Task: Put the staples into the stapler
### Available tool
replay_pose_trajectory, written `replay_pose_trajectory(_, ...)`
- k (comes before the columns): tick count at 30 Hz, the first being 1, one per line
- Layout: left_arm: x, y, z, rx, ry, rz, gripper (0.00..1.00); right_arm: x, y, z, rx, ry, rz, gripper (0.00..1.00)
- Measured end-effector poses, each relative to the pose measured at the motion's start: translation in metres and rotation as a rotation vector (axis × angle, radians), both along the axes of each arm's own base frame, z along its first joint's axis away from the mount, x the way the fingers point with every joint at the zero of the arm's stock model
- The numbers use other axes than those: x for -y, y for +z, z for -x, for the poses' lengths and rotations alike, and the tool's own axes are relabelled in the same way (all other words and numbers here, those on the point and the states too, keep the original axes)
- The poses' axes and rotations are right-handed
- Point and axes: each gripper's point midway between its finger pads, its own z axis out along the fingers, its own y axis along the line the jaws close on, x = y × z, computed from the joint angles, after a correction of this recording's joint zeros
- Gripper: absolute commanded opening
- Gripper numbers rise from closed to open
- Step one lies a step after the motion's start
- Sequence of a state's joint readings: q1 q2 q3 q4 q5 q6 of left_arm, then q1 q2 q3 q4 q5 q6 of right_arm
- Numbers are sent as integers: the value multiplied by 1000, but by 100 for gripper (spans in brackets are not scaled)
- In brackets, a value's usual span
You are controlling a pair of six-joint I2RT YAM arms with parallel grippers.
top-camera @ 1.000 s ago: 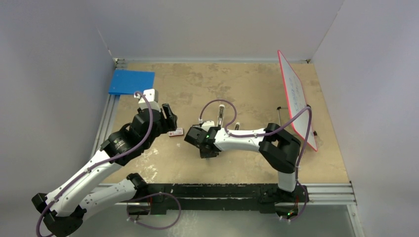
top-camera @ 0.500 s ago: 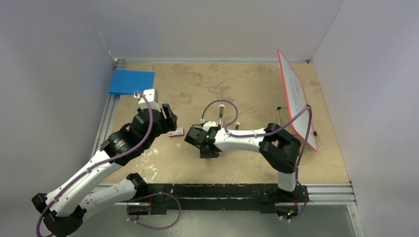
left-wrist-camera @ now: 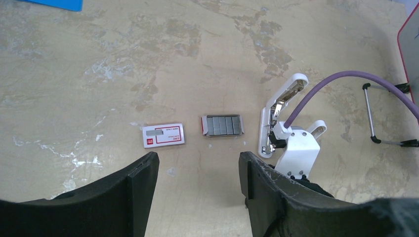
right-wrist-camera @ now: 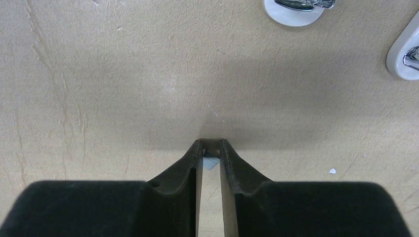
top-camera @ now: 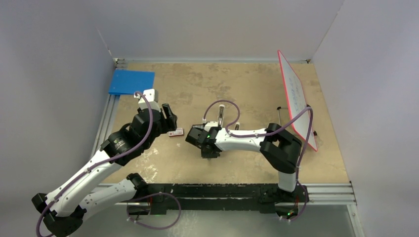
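Observation:
The white stapler (left-wrist-camera: 279, 116) lies open on the table, its metal channel showing, and it also shows in the top view (top-camera: 220, 118). A tray with several grey staples blocks (left-wrist-camera: 223, 125) lies just left of it. My right gripper (right-wrist-camera: 211, 144) points down at the table, shut on a small grey metallic staples piece (right-wrist-camera: 211, 161). In the top view it (top-camera: 210, 153) is a little nearer than the stapler. My left gripper (left-wrist-camera: 197, 165) is open and empty, above the table on the near side of the tray; it also shows in the top view (top-camera: 170, 121).
A red-and-white staples box (left-wrist-camera: 163, 136) lies left of the tray. A short white piece (left-wrist-camera: 316, 129) lies right of the stapler. A blue pad (top-camera: 131, 81) is at the back left. A red-rimmed whiteboard (top-camera: 295, 98) leans at the right, with a wire stand (left-wrist-camera: 370, 116).
My right gripper has drifted very slightly to the right. The left arm and the things on the table have not moved.

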State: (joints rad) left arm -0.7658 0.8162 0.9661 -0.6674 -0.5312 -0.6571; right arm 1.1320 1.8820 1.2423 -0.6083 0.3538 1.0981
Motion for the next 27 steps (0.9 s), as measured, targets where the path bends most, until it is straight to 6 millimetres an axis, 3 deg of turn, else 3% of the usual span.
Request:
replay_pose_trajectory(4, 0, 0, 0, 0, 0, 0, 60, 0, 0, 0, 4, 0, -1, 18)
replay_pose_trajectory(13, 0, 0, 0, 0, 0, 0, 60, 4, 0, -3, 26, 10, 13, 38)
replay_pose_trajectory(19, 0, 0, 0, 0, 0, 0, 60, 15, 0, -2, 39, -8, 34, 39)
replay_pose_trajectory(27, 0, 0, 0, 1, 0, 1, 60, 22, 1, 5, 33, 10, 43, 51)
